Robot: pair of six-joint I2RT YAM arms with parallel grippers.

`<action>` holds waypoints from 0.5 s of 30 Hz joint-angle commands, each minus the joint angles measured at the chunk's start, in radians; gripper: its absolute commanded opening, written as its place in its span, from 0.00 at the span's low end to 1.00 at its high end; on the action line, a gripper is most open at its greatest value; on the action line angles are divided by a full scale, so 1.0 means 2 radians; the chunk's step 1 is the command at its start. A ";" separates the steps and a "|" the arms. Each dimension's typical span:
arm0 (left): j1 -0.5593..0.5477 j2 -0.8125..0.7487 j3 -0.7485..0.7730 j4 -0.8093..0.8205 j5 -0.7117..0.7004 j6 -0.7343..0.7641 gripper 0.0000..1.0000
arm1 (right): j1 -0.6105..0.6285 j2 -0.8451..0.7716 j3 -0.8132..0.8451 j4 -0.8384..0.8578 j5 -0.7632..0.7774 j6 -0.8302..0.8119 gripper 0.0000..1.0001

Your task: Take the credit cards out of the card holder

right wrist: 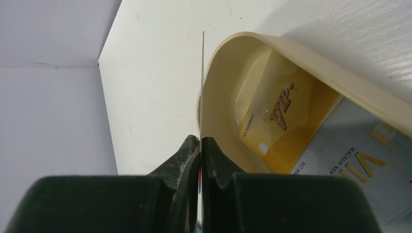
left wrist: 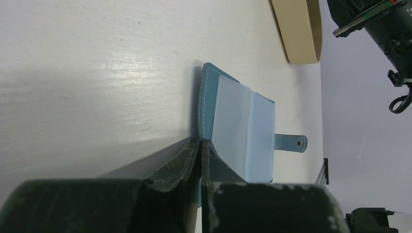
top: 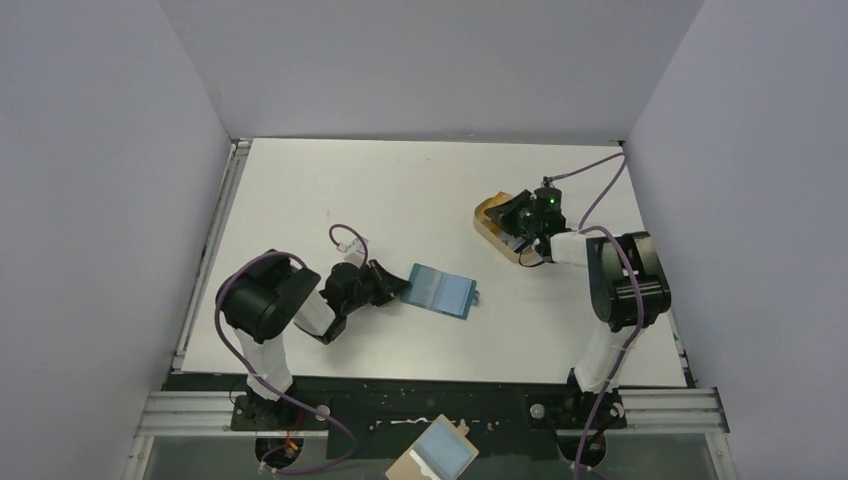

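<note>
The teal-blue card holder (top: 441, 290) lies open on the table, its lighter blue pockets up and its snap tab (left wrist: 291, 142) pointing away. My left gripper (top: 403, 285) is shut on the teal edge of its near cover (left wrist: 200, 141). My right gripper (top: 517, 228) is over the tan oval tray (top: 495, 222) and is shut on a thin credit card, seen edge-on as a fine line (right wrist: 203, 87). Inside the tray (right wrist: 311, 53) lie a gold card (right wrist: 286, 121) marked VIP and a grey-white card (right wrist: 350, 160).
A tan board with a light-blue rectangle (top: 440, 455) sits off the table's near edge between the arm bases. The tray stands at the back right, a hand's width from the card holder. Walls close the table on three sides.
</note>
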State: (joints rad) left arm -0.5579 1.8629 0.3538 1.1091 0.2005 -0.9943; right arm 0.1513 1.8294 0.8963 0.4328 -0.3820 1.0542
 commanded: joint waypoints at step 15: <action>0.015 0.036 -0.007 -0.091 0.002 0.022 0.00 | 0.000 0.038 0.040 0.041 0.008 0.012 0.00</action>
State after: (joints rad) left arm -0.5392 1.8809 0.3634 1.1217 0.2390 -0.9997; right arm 0.1513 1.8973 0.9367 0.4480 -0.3817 1.0683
